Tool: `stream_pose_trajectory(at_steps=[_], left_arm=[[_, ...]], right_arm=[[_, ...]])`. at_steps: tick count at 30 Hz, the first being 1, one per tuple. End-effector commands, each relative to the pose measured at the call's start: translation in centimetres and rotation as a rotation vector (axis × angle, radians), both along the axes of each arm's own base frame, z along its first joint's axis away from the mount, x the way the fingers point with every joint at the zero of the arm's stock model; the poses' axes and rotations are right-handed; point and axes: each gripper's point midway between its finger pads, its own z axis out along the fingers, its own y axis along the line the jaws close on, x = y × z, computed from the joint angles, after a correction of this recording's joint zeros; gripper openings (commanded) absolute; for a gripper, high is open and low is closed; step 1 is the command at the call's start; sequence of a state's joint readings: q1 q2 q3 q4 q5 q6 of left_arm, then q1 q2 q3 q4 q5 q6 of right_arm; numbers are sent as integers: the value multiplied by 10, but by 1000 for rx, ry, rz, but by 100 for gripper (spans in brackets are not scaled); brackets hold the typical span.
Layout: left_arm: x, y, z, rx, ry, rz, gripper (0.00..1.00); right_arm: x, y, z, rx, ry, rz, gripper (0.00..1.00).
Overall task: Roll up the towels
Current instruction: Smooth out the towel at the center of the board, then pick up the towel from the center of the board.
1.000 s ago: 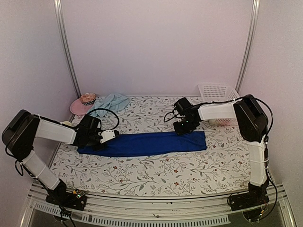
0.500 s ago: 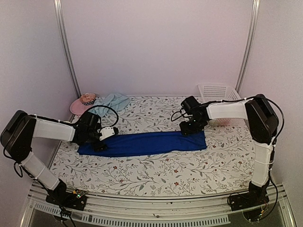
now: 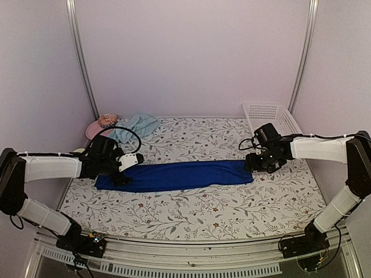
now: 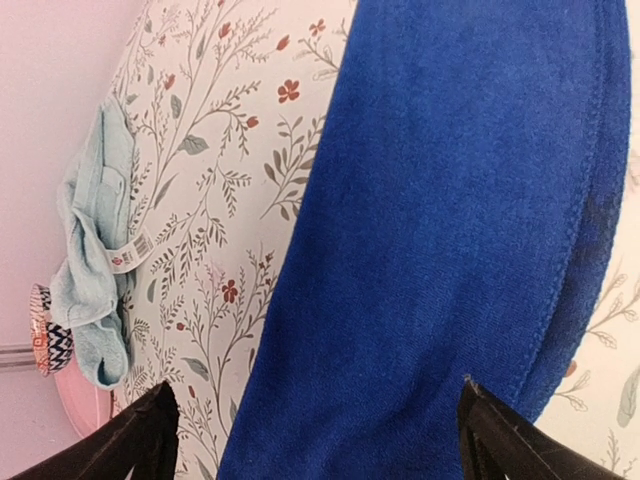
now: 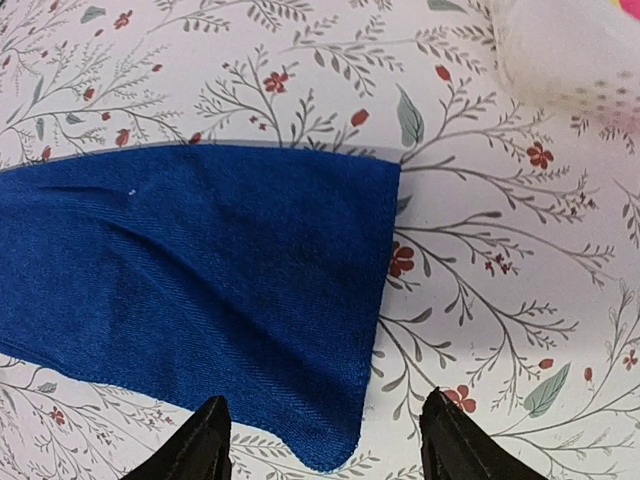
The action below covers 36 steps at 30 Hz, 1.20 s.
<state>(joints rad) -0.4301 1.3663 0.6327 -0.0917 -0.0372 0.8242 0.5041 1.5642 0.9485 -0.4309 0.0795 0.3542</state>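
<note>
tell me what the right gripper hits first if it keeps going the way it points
Probably the right end of the flat royal blue cloth towel, just ahead of the right gripper; depth is unclear.

Illumination is soft, even and diffuse, falling from above, with a pale lilac cast on the walls. The overhead view is bright but slightly soft. Shadows are weak: in the right wrist view a thin grey line edges the royal blue towel. The white basket, at the table's far right corner, is blurred and washed out. The left wrist view renders the towel weave sharply.
</note>
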Motion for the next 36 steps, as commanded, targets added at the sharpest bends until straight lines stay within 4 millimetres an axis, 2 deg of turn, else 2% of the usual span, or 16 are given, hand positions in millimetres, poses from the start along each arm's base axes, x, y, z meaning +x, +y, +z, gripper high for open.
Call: stream_pose_trajectory(at_steps=[1, 9, 16, 22, 29, 33, 36], left_arm=[[-14, -4, 2, -35, 2, -15, 97], [-22, -3, 21, -109, -57, 3, 97], [-22, -1, 32, -134, -97, 28, 97], [-22, 2, 42, -151, -133, 44, 97], [-23, 3, 46, -161, -145, 50, 97], [-22, 4, 49, -163, -159, 53, 97], [-22, 6, 51, -158, -169, 60, 97]], right_arm=[[1, -1, -3, 90, -4, -75, 66], [6, -12, -45, 81, 74, -150, 65], [13, -5, -69, 68, 129, -147, 55], [10, 6, -83, 55, 160, -124, 47], [3, 10, -99, 27, 201, -115, 30], [-1, 1, -106, -25, 217, -131, 4], [-1, -6, -101, -65, 210, -133, 2]])
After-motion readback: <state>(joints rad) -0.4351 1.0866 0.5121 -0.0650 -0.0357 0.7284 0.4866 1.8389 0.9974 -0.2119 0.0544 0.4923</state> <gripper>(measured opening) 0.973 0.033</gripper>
